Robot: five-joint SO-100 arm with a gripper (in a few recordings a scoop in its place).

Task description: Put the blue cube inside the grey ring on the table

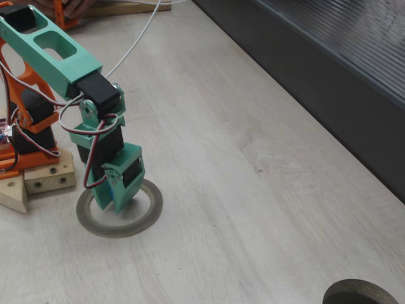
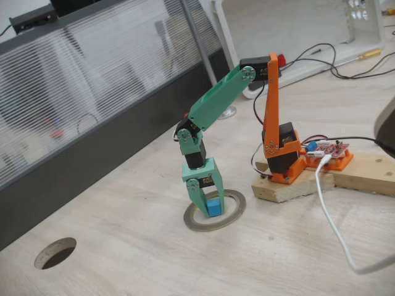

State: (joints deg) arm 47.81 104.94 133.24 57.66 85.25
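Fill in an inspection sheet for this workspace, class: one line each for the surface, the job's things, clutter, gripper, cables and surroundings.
Surface: pale wood-grain table with a round hole cut in it.
Job's things: blue cube held between the fingers, low over the opening of the grey ring; whether it touches the table cannot be told.
Clutter: nothing seen loose on the table.
Gripper: green gripper pointing down into the ring, shut on the cube.
Cables: white cable trailing across the table; servo wires along the arm.
Surroundings: dark ribbed wall panel; wooden base block under the arm; red circuit board.
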